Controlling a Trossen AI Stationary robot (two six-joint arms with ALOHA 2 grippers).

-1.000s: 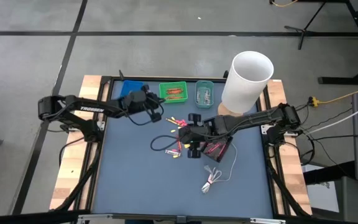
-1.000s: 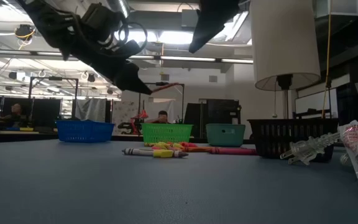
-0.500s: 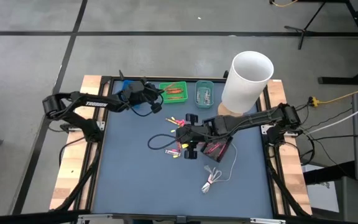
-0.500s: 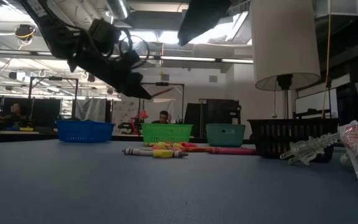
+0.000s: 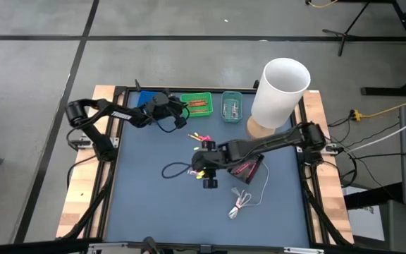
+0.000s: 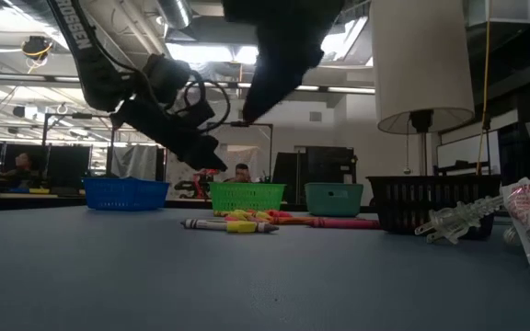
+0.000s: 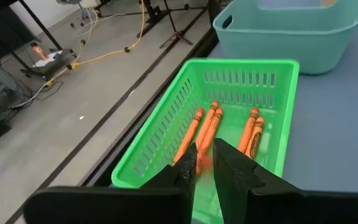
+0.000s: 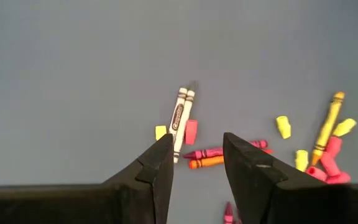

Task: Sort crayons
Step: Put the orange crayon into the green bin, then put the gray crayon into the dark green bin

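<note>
The left end effector is held over the near rim of the green basket at the back of the worktop, its fingers drawn narrow onto an orange crayon; five more orange crayons are seen lying inside the basket, beside the teal basket. The right end effector is poised above the worktop's middle with its fingers parted and nothing between them. Below it, loose crayons are scattered: a white pair, pink and orange sticks, a yellow one and short yellow and pink stubs
</note>
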